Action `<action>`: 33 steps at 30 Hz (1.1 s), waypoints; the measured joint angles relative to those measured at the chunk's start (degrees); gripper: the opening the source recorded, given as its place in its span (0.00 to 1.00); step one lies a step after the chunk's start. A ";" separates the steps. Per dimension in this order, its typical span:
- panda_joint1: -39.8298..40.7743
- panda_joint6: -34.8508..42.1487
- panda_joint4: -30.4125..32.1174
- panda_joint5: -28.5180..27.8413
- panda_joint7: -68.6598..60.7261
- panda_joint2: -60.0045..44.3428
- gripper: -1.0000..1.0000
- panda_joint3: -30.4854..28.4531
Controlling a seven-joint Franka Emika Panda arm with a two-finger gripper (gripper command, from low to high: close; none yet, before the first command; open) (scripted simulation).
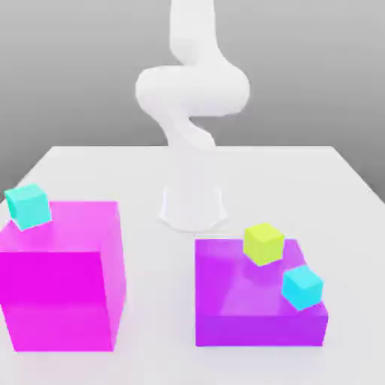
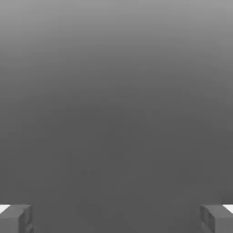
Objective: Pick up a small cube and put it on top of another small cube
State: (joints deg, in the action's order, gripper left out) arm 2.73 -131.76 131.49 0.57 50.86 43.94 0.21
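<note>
One small teal cube rests on the far left corner of the tall magenta block on the exterior view's left. A second small teal cube sits near the right edge of the low purple block on the exterior view's right. A yellow-green small cube lies on that same low block, behind the teal one. In the hand view my gripper is open, with its grey fingertips far apart and nothing between them. It faces plain grey background.
The white arm rises folded from its base at the middle back of the white table. The two blocks stand apart, with a strip of bare table between them.
</note>
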 joint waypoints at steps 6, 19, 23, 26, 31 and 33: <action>9.58 -3.65 2.76 0.25 14.84 -7.20 0.50 -0.40; 27.69 -13.28 11.06 -0.14 47.65 -23.21 0.50 -1.91; 32.62 -16.24 13.62 -0.27 57.76 -28.13 0.50 -3.04; 36.06 -18.46 15.53 -0.22 65.23 -31.82 0.50 -4.13; 40.51 -22.24 19.01 0.18 77.25 -37.83 0.50 -6.18; 41.79 -23.85 20.72 0.34 81.83 -40.09 0.50 -6.70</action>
State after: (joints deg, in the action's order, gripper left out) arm 44.52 -155.61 152.21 0.91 132.69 3.85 -6.48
